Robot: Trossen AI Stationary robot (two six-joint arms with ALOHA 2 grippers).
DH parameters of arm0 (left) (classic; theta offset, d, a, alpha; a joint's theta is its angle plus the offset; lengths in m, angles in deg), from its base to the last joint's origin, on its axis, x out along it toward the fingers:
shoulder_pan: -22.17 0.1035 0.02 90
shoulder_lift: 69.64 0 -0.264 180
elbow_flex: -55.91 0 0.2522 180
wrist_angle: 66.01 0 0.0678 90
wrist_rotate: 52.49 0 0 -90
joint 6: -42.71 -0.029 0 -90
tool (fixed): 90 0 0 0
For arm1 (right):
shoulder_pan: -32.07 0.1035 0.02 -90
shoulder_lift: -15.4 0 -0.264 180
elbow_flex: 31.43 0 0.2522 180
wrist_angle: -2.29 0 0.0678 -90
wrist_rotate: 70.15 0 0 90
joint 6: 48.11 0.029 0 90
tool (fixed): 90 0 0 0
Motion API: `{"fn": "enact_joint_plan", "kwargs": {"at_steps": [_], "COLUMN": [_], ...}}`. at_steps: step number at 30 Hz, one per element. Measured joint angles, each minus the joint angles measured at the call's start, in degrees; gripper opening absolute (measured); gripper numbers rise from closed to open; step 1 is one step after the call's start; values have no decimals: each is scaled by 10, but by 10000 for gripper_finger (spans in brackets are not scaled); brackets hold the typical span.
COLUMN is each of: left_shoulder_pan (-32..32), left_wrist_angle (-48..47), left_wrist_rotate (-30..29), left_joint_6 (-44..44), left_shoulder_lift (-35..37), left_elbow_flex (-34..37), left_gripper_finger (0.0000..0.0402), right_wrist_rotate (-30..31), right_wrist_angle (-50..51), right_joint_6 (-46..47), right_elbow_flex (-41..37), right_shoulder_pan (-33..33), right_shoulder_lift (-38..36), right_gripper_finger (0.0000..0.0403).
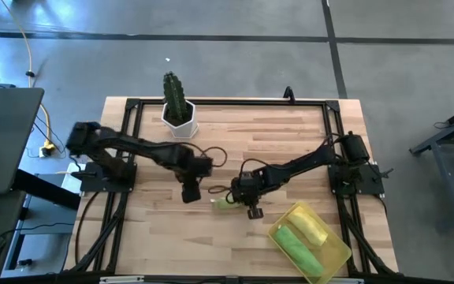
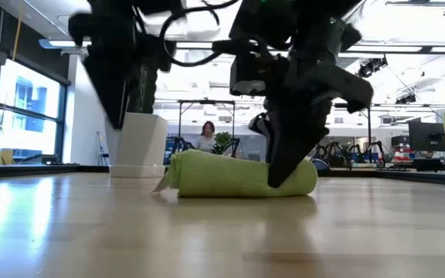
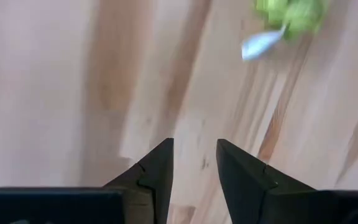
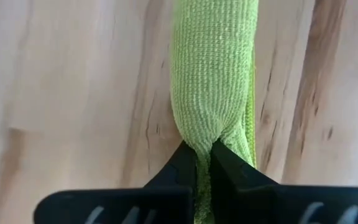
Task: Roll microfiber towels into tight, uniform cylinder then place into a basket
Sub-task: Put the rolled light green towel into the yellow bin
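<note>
The right end effector (image 4: 204,155) is pinching one end of a rolled lime green towel (image 4: 213,74) lying on the wooden desk (image 1: 290,134), its fingers closed on the cloth. The left end effector (image 3: 194,165) is hovering nearby over bare wood, fingers apart and empty. The roll looks finished, so the next move is likely lifting it into the yellow basket (image 1: 339,254), which is already holding a yellow roll and a green one, without it unrolling.
</note>
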Motion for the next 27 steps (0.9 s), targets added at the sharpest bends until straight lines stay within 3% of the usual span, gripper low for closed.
{"fn": "enact_joint_plan", "kwargs": {"at_steps": [7,13,19,27], "left_shoulder_pan": [-123,-257,-345,-372], "left_wrist_angle": [2,6,7,7], "left_wrist_rotate": [-168,-396,-553,-596], "left_joint_6": [193,347,414,461], "left_shoulder_lift": [123,188,193,155], "left_elbow_flex": [-1,-1,-1,-1], "left_gripper_finger": [108,100,94,94], "right_wrist_rotate": [-122,-172,-102,61], "right_wrist_angle": [-6,26,107,247], "right_joint_6": [60,104,144,256], "right_elbow_flex": [0,-1,-2,0], "right_shoulder_pan": [-38,-53,-50,2], "right_shoulder_lift": [1,-9,-91,-223], "right_gripper_finger": [0,0,0,0]}}
